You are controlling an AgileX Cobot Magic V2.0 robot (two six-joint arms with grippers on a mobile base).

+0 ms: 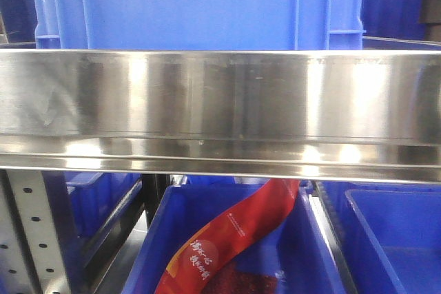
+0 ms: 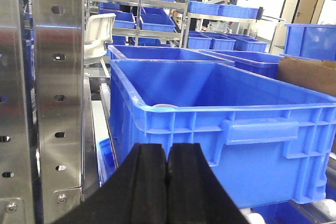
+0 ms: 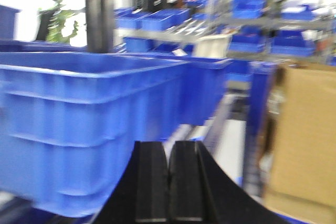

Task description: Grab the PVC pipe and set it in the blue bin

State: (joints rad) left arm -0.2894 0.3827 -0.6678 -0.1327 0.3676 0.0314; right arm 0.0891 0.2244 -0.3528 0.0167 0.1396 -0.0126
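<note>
No PVC pipe shows in any view. A large blue bin (image 2: pixel 220 129) stands on the shelf right in front of my left gripper (image 2: pixel 168 153), whose black jaws are pressed together and empty, just below the bin's near rim. Something pale lies in the bin's bottom (image 2: pixel 164 106); I cannot tell what it is. My right gripper (image 3: pixel 169 150) is shut and empty, with a blue bin (image 3: pixel 79 124) close on its left; this view is blurred. The front view shows the bottom of a blue bin (image 1: pixel 200 5) on top of the steel shelf.
A steel shelf beam (image 1: pixel 220 108) fills the front view. Below it a blue crate (image 1: pixel 289 253) holds a red packet (image 1: pixel 241 232). A perforated steel upright (image 2: pixel 52 93) stands left of my left gripper. A white plastic chair stands behind. A cardboard box (image 3: pixel 304 140) is at the right.
</note>
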